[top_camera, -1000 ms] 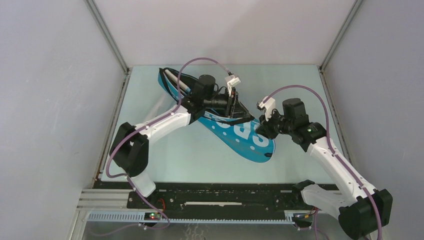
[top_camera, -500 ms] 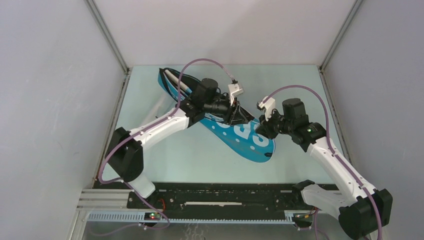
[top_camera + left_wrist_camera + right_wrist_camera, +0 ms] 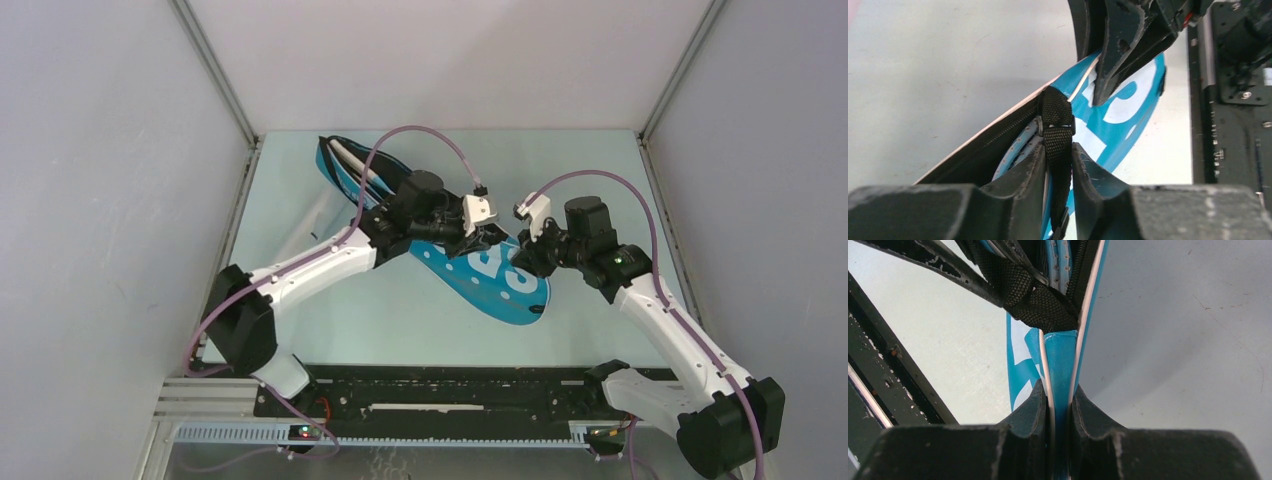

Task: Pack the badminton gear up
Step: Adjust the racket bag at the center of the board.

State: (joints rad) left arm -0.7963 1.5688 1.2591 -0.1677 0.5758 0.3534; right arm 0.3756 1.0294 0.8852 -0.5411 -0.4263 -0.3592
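Note:
The blue "SPORT" racket bag (image 3: 500,285) lies slantwise across the table, its open mouth at the far left. White racket handles (image 3: 345,158) stick out there. My left gripper (image 3: 492,237) is shut on the bag's black strap (image 3: 1058,132) at the bag's open zip edge. A light-blue racket frame (image 3: 1015,150) shows inside the bag. My right gripper (image 3: 522,255) is shut on the bag's blue edge (image 3: 1059,360), just beside the left gripper. The strap (image 3: 1033,297) and racket frames (image 3: 1060,260) show above its fingers. Shuttlecocks and the white tube are hidden.
Grey enclosure walls (image 3: 120,200) close in on three sides of the pale green table (image 3: 400,320). A black rail (image 3: 430,385) runs along the near edge by the arm bases. The right gripper's black fingers show at the top right of the left wrist view.
My left gripper has moved slightly nearer at the bag's top edge, ending close to the right gripper. The right arm and the bag have stayed put.

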